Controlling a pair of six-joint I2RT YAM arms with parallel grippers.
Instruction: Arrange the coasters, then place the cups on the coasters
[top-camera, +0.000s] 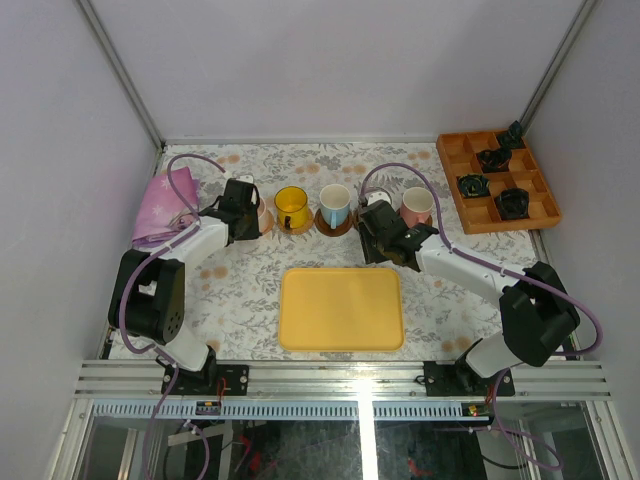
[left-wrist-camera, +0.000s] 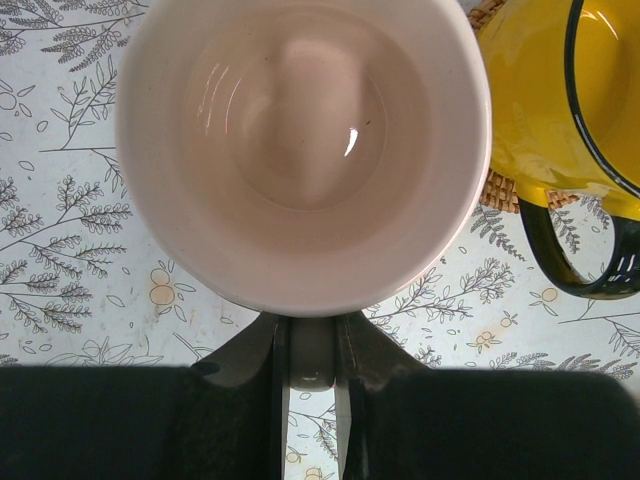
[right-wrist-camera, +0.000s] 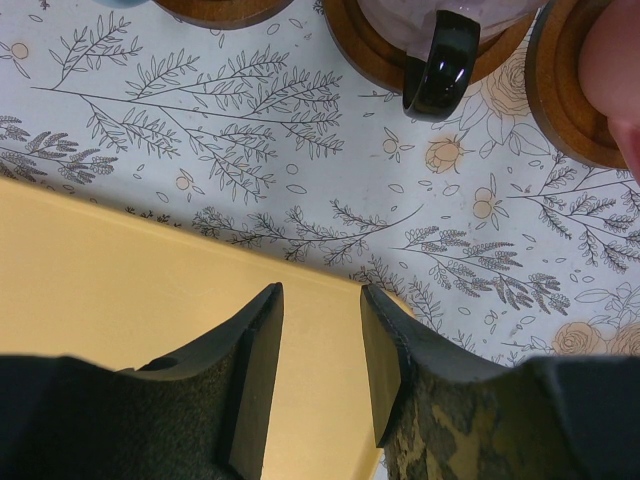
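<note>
Now our left claw (left-wrist-camera: 312, 335) is pinched almost together on the handle of the pale pink cup (left-wrist-camera: 300, 150), which sits straight ahead of its fingertips. The yellow cup (left-wrist-camera: 560, 90) stands on a woven coaster (left-wrist-camera: 500, 192) ahead and to the right. Our right claw (right-wrist-camera: 320, 300) is half spread and grips nothing. It hangs over the edge of the yellow tray (right-wrist-camera: 100, 280), and the purple-grey cup (right-wrist-camera: 440, 60) sits on a brown coaster (right-wrist-camera: 365, 45) ahead.

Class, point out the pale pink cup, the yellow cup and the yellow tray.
pale pink cup (left-wrist-camera: 300, 140): left wrist view, inside bottom.
yellow cup (top-camera: 292, 206): top external view, its inside.
yellow tray (top-camera: 341, 308): top external view, bare middle.
</note>
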